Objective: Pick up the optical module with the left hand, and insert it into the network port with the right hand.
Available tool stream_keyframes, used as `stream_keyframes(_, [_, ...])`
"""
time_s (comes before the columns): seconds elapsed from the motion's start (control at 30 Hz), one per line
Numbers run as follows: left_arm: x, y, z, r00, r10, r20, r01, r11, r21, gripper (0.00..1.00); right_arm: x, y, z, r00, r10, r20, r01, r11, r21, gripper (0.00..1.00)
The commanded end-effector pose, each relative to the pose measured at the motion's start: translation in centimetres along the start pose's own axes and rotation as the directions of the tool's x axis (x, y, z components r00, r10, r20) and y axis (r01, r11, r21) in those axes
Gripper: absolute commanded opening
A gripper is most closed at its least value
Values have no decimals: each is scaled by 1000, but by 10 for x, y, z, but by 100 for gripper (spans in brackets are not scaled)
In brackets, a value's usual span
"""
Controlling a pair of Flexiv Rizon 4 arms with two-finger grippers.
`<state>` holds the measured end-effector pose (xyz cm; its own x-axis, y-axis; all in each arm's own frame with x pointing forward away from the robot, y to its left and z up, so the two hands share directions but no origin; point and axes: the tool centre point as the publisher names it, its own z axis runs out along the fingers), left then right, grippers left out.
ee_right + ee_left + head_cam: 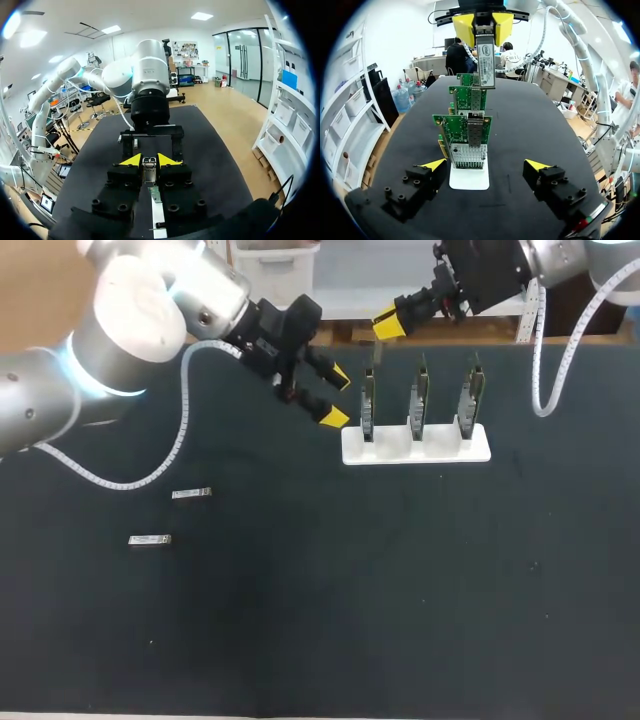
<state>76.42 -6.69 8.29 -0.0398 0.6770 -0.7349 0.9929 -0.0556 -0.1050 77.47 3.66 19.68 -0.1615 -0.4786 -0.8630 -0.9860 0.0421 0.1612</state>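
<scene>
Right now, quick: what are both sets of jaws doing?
Left gripper: jaws open, holding nothing.
Right gripper: jaws shut on the optical module.

worktop: one
robot arm: two, a left arm and a right arm
gripper: two, the left gripper and the right gripper
white stand: one
green board: three
optical module: three, two lying on the worktop and one in the right gripper
</scene>
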Motion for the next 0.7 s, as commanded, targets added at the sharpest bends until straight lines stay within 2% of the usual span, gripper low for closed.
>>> stream_keyframes(0.03, [-2,2,3,1000,2,-4,-2,1000,8,100,0,-2,0,1000,2,2,-2,1000,-6,0])
stream_keyframes(0.7, [-3,1,5,1000,13,-11,-13,1000,23,100,8,-3,9,997,-55,-55,54,998,-21,0])
